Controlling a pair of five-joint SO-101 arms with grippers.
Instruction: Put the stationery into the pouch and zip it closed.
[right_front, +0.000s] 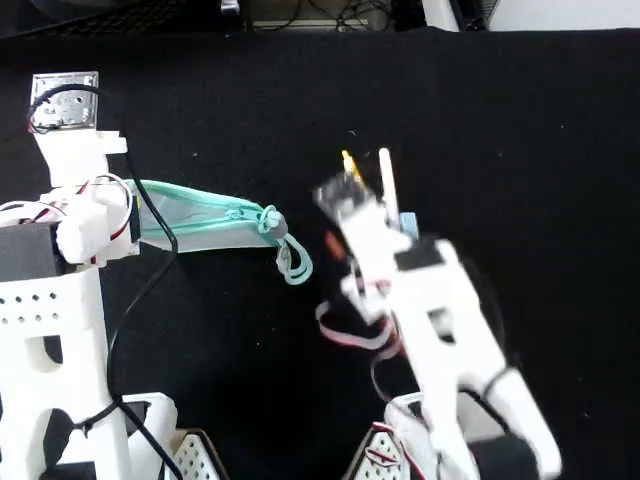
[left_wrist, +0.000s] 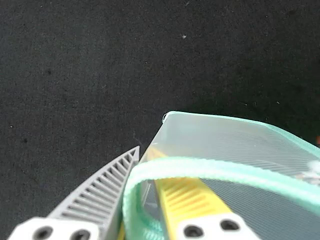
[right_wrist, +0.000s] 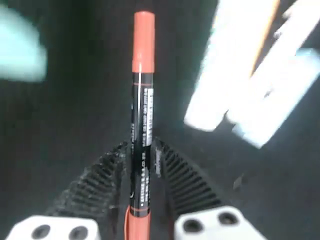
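Marker (right_wrist: 142, 95) in right gripper (right_wrist: 141, 148), pouch (left_wrist: 225, 142) — left gripper (left_wrist: 144, 153)

Black table (right_front: 520, 120), dark cables (right_front: 350, 14) beyond its far edge — white surface (right_front: 570, 12) beside them.

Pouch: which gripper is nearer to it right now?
Left. The left gripper grips an edge of the pouch; the right gripper, holding the pen, sits apart beyond its zipper-pull end.

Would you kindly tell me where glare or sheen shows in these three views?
High view: the black table shows no glare; left wrist view: a soft sheen on the pouch; right wrist view: a pale streak down the pen.
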